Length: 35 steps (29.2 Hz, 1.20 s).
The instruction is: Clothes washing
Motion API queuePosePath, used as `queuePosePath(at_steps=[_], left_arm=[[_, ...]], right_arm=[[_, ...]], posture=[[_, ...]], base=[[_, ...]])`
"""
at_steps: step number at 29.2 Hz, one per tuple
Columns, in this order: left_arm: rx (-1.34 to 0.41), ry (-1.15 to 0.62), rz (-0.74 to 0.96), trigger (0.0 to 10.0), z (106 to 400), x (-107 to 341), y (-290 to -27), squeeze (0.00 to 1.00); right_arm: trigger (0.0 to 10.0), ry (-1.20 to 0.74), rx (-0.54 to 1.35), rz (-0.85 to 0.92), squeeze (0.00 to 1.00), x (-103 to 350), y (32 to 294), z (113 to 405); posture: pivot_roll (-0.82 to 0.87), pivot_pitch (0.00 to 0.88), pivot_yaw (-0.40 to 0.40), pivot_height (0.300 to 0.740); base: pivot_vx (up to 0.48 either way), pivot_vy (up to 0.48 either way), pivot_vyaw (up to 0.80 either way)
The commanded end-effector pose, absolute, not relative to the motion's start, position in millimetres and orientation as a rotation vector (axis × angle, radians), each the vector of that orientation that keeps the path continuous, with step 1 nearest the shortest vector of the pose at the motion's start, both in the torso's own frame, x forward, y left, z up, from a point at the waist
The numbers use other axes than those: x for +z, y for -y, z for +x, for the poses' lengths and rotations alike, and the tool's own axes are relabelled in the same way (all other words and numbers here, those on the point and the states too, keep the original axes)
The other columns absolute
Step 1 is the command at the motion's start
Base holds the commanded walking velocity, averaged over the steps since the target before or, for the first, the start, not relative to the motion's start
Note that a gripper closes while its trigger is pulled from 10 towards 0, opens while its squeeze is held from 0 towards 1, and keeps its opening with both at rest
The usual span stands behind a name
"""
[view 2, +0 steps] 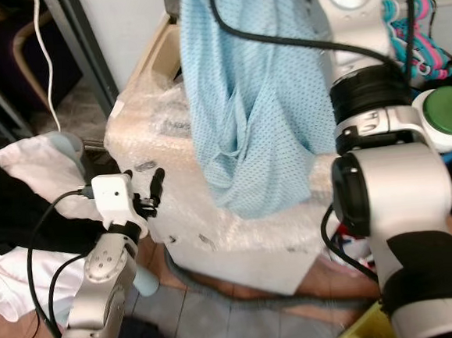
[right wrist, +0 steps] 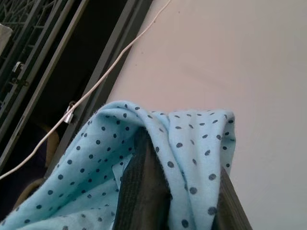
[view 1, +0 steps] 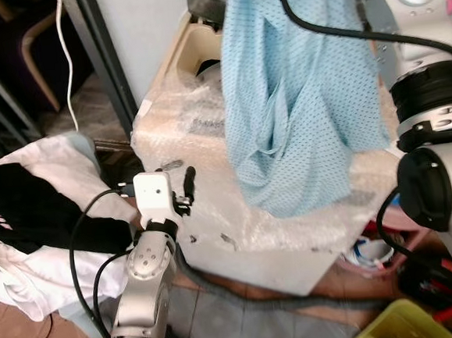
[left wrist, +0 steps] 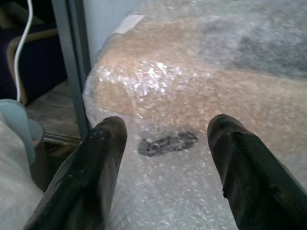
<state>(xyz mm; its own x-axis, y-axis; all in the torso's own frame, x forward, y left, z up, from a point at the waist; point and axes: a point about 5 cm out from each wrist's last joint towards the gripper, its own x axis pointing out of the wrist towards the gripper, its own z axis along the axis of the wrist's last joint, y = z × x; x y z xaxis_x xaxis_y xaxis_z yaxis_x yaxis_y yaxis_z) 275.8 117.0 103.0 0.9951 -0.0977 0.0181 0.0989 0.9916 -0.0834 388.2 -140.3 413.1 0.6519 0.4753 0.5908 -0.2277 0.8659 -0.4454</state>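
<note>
At the far left a heap of white and black laundry [view 1: 27, 224] lies piled low, beside a pale blue basket rim [view 2: 66, 146]. A white cord [view 1: 67, 56] hangs down in front of a dark metal frame [view 1: 104, 61].

Just right of the heap, the left gripper [view 1: 187, 189] is held out toward the front corner of the washing machine [view 1: 213, 209], a boxy body wrapped in bubble wrap. Its jaws are spread apart with nothing between them; in the left wrist view the two black fingers [left wrist: 96, 167] frame the wrapped surface and a dark smudge on it.

Further right, the light blue dotted garment [view 1: 298, 93] hangs in long folds over the top of the machine, its lower end dangling down across the machine's upper face, well apart from the left gripper. The garment is held from above by the right gripper [right wrist: 170, 191]: in the right wrist view the cloth drapes over and between the dark fingers, so the jaws are pinching its top edge.

At the far right, a green-capped white container [view 2: 445, 116] and pink and blue hangers [view 2: 410, 25] sit behind the right arm.
</note>
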Motion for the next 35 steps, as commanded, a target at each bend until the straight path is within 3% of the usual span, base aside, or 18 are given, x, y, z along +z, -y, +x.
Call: queuePosePath(at_steps=[1, 13, 17, 19, 23, 30, 34, 35], left_arm=[[-0.067, -0.004, -0.095, 10.0, 274, 99, -120, 0.0], [-0.039, -0.036, -0.105, 10.0, 276, 94, -119, 0.0], [-0.041, -0.04, -0.101, 10.0, 276, 93, -119, 0.0], [-0.041, -0.043, -0.099, 10.0, 275, 93, -118, 0.0], [-0.044, -0.055, -0.095, 10.0, 274, 91, -118, 0.0], [-0.053, -0.064, -0.09, 10.0, 274, 89, -117, 0.0], [-0.055, -0.067, -0.088, 10.0, 274, 89, -117, 0.0], [-0.055, -0.068, -0.088, 10.0, 274, 89, -117, 0.0]], right_arm=[[10.0, 0.812, 0.471, -0.364, 0.0, 420, 118, 384], [10.0, 0.798, 0.436, -0.392, 0.0, 430, 113, 389], [10.0, 0.544, 0.503, -0.404, 0.0, 383, 105, 407], [10.0, 0.319, 0.569, -0.379, 0.0, 341, 103, 417], [10.0, -0.022, 0.533, -0.42, 0.0, 277, 118, 424], [10.0, -0.159, 0.498, -0.354, 0.0, 247, 137, 423], [10.0, -0.056, 0.566, -0.552, 0.0, 253, 139, 420], [10.0, -0.015, 0.552, -0.615, 1.0, 257, 142, 420]], posture=[[-0.02, 0.018, -0.016, 0.74], [-0.02, 0.005, -0.024, 0.74], [-0.01, 0.001, -0.025, 0.74], [-0.01, 0.002, -0.025, 0.74], [-0.01, 0.001, -0.025, 0.74], [-0.01, 0.002, -0.027, 0.74], [-0.01, 0.003, -0.025, 0.74], [-0.01, 0.003, -0.024, 0.74]], base=[[0.45, 0.0, 0.0], [0.109, 0.0, 0.0], [0.0, 0.0, 0.0], [0.0, 0.0, 0.0], [0.0, 0.0, 0.0], [0.0, 0.0, 0.0], [0.0, 0.0, 0.0], [0.0, 0.0, 0.0]])
